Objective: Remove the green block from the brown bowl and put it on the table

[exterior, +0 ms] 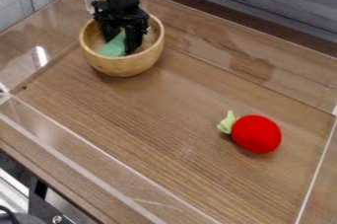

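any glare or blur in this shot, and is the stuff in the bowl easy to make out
In the camera view, pale glare lies across the far left of the table and along its clear rim; the picture is soft and low in detail overall; the dark gripper reaches into the brown bowl and hides part of the green block; the red toy fruit shows clearly with a faint shadow.

Table [145, 129]: brown bowl [122, 62], red fruit [254, 133]
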### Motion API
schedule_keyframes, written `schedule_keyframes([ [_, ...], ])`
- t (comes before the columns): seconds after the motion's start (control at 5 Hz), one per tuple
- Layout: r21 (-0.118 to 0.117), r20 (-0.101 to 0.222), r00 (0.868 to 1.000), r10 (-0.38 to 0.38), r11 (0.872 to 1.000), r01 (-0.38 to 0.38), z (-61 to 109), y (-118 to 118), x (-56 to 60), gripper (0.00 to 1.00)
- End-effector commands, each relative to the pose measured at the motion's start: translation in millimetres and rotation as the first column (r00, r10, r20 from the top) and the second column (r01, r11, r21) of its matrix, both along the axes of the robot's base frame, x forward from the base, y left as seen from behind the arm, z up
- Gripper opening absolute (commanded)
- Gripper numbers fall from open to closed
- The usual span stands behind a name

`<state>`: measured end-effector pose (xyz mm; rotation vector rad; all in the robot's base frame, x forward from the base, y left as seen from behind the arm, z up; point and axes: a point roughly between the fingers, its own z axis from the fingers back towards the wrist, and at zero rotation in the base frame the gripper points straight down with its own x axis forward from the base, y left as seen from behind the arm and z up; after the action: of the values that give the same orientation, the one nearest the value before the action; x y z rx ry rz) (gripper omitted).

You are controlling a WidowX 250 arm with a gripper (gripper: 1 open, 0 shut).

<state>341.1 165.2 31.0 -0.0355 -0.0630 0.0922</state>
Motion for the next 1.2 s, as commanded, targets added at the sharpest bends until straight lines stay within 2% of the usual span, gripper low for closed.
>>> schedule_keyframes([
  [0.0, 0.031, 0.095, 0.995, 0.022, 0.999, -0.025, 40.8, 7, 4.1, 0.0],
  [0.4, 0.008, 0.13, 0.99, 0.052, 0.999, -0.053, 63.9, 7, 0.3, 0.0],
  [1.0, -0.03, 0.189, 0.977, 0.093, 0.996, -0.089, 108.7, 1, -5.2, 0.0],
])
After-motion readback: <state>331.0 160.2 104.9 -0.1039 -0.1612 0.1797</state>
